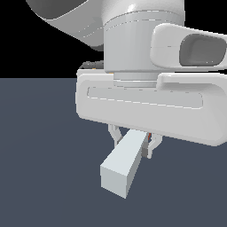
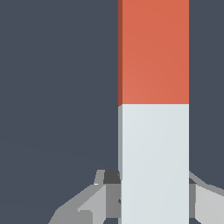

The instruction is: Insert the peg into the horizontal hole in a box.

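- Floor (image 1: pixel 40 146) of plain dark slate lies under everything I can see, running to a black backdrop in the exterior view; the box and its hole show in neither picture.
- Arm housing (image 1: pixel 146 102) of mine, white and bulky, fills the upper half of the exterior view and hides most of what sits directly below my wrist.
- Peg (image 1: pixel 123 165) is the next largest thing: a slim square bar clamped between my fingers, lying roughly level above the floor (its pale grey-white half juts out from me toward the exterior camera).
- In the wrist view the peg (image 2: pixel 154 131) runs straight out from between my fingers, pale half nearest me, orange-red half beyond; only a sliver of that orange shows in the exterior view, right beside one finger.
- Gripper (image 1: pixel 132 141) is closed narrowly on the peg, one finger pressed to each side of the pale half.
- Fingers (image 2: pixel 89 199) appear grey at either flank of the bar in the wrist view, touching it.
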Controlling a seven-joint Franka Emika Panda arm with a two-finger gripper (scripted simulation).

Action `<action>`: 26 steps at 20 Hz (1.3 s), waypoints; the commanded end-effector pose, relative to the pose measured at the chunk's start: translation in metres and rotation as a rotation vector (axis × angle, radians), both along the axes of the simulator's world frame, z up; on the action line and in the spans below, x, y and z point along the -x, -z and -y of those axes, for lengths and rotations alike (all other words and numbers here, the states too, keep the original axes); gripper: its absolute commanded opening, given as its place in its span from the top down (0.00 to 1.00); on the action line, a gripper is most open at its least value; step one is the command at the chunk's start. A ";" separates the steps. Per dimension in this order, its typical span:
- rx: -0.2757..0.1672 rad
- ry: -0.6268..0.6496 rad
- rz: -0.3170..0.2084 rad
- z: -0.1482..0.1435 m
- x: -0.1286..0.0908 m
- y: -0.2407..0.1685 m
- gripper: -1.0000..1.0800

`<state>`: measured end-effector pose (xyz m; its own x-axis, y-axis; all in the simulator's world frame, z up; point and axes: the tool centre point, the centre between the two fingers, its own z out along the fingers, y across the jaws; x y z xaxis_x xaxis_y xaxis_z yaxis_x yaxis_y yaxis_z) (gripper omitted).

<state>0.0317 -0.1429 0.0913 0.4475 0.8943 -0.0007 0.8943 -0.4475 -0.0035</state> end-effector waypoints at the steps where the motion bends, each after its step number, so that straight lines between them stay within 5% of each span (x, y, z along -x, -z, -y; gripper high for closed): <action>1: 0.001 -0.029 0.003 -0.030 0.007 -0.014 1.00; 14: 0.002 -0.144 0.004 -0.150 0.043 -0.068 1.00; 26: 0.001 -0.163 0.002 -0.170 0.049 -0.076 1.00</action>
<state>-0.0182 0.0272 0.1663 0.2967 0.9550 -0.0017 0.9550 -0.2967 -0.0029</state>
